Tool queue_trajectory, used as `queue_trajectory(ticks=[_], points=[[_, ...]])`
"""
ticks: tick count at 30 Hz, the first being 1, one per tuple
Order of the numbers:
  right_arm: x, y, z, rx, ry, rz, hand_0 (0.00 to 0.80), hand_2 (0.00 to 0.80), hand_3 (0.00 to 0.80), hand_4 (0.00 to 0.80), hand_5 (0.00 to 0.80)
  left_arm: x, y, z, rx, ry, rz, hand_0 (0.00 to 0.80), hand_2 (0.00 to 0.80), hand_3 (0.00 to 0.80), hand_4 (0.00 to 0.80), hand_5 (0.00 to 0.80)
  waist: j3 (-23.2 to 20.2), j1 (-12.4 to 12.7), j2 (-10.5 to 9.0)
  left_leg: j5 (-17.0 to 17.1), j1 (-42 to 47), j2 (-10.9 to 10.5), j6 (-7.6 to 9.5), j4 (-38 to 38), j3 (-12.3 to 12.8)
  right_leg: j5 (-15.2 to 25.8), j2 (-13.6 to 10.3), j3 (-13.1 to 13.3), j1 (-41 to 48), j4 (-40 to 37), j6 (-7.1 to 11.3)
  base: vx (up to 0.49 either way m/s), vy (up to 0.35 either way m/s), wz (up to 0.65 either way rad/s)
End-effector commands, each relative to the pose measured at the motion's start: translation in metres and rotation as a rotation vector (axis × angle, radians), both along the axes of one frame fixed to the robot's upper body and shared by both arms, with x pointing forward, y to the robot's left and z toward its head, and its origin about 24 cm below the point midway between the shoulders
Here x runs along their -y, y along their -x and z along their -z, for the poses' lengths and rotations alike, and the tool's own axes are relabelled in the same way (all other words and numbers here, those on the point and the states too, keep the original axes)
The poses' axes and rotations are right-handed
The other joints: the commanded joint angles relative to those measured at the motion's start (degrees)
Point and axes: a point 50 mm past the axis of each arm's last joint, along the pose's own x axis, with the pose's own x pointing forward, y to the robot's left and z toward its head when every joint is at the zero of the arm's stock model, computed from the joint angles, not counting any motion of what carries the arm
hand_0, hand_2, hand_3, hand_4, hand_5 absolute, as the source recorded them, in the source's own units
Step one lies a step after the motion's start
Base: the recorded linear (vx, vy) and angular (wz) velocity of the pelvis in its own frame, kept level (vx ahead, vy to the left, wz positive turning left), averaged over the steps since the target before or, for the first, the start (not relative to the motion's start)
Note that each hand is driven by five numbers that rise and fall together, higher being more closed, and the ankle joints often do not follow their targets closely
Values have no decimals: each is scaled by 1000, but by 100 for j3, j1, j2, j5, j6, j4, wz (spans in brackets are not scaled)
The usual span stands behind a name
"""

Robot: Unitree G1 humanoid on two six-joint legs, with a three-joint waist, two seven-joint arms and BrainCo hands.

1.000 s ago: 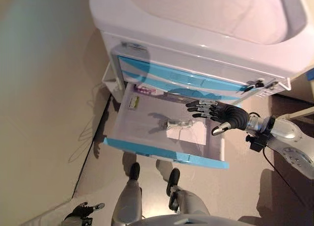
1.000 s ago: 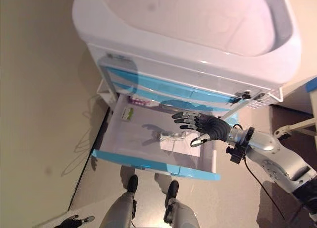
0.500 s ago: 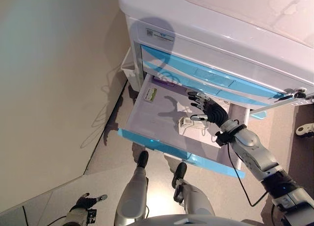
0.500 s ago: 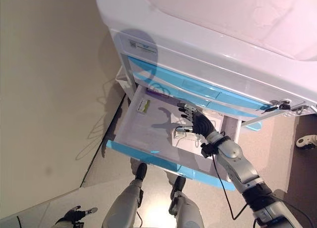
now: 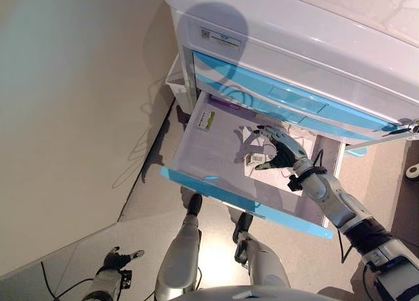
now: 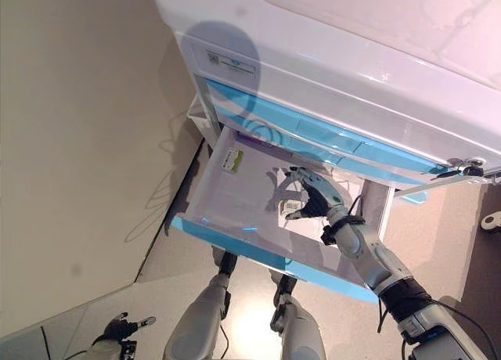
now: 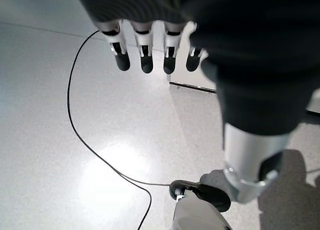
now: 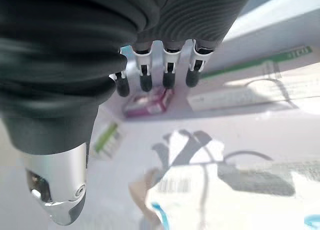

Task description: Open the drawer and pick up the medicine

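Observation:
The lowest drawer (image 5: 204, 154) of a white cabinet with blue drawer fronts stands pulled out. A white medicine packet (image 5: 254, 159) with a barcode lies on the drawer floor, right of the middle. My right hand (image 5: 280, 148) is inside the drawer, just above and behind the packet, fingers straight and open, holding nothing. In the right wrist view the packet (image 8: 186, 189) lies below the fingertips (image 8: 169, 81). My left hand (image 5: 115, 258) hangs low by the floor, open and empty.
A small green-labelled box (image 5: 205, 120) lies at the drawer's back left, and a pink box (image 8: 147, 102) and a long white box (image 8: 231, 97) lie along its back wall. The blue drawer front (image 5: 243, 201) juts toward me. Closed blue drawers (image 5: 288, 98) sit above.
The camera has shifted. My right hand has gone from hovering at the drawer's right side down into the drawer, over the white packet. The left hand stays low.

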Motion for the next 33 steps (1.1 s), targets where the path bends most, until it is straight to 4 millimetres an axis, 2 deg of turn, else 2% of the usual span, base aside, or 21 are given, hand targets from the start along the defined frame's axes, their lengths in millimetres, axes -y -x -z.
queue_trajectory(ticks=[1,6,12,22,33], points=[[-15,1,-9,68,63,-82,0,0,0,0,0,3,5,4,-19,-2,-19,0,0,0,0,0,-260,5,-68,63,-250,-289,48,26,124,1,-198,137,-300,556,270,0,0,0],[-16,3,-3,40,95,-94,0,0,0,0,0,5,6,4,-22,4,-12,0,0,0,0,0,-281,-21,-71,83,-251,-284,42,-29,95,7,-199,132,-320,543,272,0,0,0],[-15,5,21,-31,143,-64,0,0,0,0,0,10,5,6,-20,20,-12,0,0,0,0,0,-270,-24,-67,51,-219,-261,28,-23,99,-15,-197,145,-332,560,266,0,0,0],[-10,-2,47,-61,202,35,0,0,0,0,0,14,6,8,-29,18,3,0,0,0,0,0,-289,-14,-21,81,-197,-248,21,-105,81,30,-199,142,-334,508,278,0,0,0],[-14,-14,55,-44,144,142,0,0,0,0,0,22,1,8,-7,20,9,0,0,0,0,0,-253,-15,83,125,-177,-254,32,-182,121,79,-204,181,-359,474,286,0,0,0]])
